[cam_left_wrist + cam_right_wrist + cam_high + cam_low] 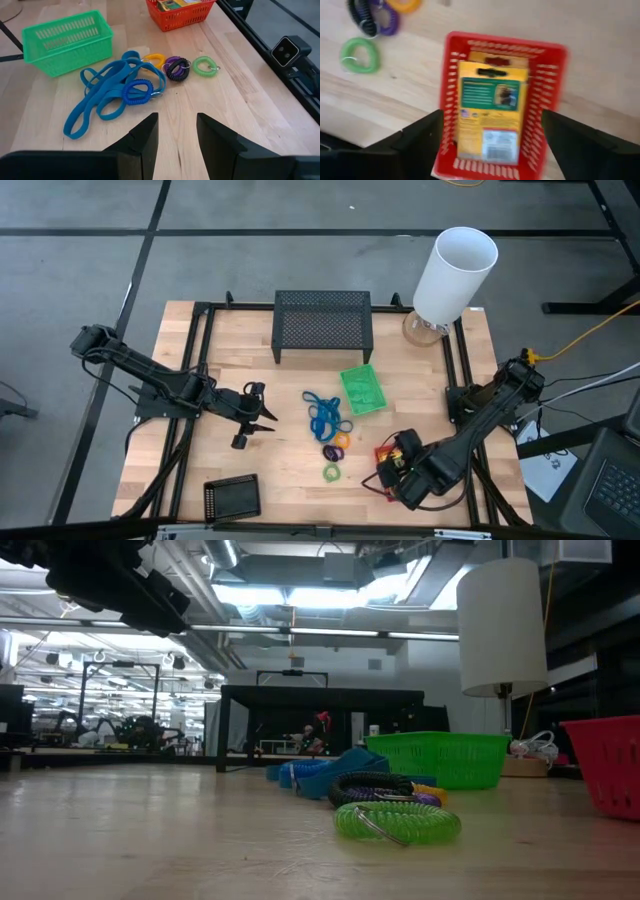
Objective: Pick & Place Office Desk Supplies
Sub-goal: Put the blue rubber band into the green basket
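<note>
A red basket [502, 50] stands near the table's right front with a yellow-and-green flat pack [492, 112] lying flat inside it. My right gripper [491, 127] hovers above it, pointing down. It is open, one finger on each side of the basket, touching nothing. Left of the basket lie a green ring [331, 472], a purple-and-black ring [333, 451] and a yellow ring [343, 440]. Blue band loops [107, 95] and a blue ring [137, 92] lie beside them on the wood. My left gripper [176, 127] waits open at mid-left, aimed at the bands.
An empty green basket [362, 388] sits behind the bands. A black basket [232, 498] lies at the front left. The black mesh stand [322, 325] and a tall white cylinder [455, 272] stand at the far edge. A black frame rail [462, 370] runs along the table's right side.
</note>
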`<state>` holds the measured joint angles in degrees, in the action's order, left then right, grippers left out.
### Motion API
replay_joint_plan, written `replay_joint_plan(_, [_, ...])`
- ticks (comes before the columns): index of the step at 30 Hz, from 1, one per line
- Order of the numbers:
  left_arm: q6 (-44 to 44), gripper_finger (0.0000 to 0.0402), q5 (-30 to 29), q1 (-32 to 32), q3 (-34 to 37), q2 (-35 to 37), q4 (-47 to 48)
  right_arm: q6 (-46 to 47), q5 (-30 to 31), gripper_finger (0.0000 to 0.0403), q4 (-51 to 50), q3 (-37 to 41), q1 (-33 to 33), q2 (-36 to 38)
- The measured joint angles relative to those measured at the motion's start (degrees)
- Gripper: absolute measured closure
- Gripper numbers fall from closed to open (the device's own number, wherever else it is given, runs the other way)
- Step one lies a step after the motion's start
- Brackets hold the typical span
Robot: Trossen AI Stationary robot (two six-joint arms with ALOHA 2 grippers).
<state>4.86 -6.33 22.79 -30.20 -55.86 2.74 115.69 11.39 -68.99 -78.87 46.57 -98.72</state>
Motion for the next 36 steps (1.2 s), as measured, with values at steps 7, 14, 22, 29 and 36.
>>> replay_joint_plan(7, [-1.7,0.0272,0.0,0.0,0.0,0.0,-2.4,2.6,6.6,0.0068,-13.9,-8.8,0.0,0.0])
replay_joint_plan(14, [-3.8,0.0272,-0.6,0.0,0.0,0.0,-5.0,-5.2,30.2,0.0092,-10.3,-11.8,-0.8,-0.4])
replay_joint_plan(22, [-5.8,0.0272,-11.3,-0.1,0.0,-2.9,-5.8,-29.4,44.9,0.0109,-8.9,-11.7,-7.8,-7.1])
replay_joint_plan(29, [-11.5,0.0272,-19.9,-0.2,0.0,-8.6,-10.4,-35.7,56.1,0.013,-6.0,-11.7,-15.8,-11.2])
replay_joint_plan(36, [-6.4,0.0272,-30.7,-0.2,0.0,-14.9,-10.9,-37.9,57.7,0.0149,-5.5,-11.7,-20.4,-14.6])
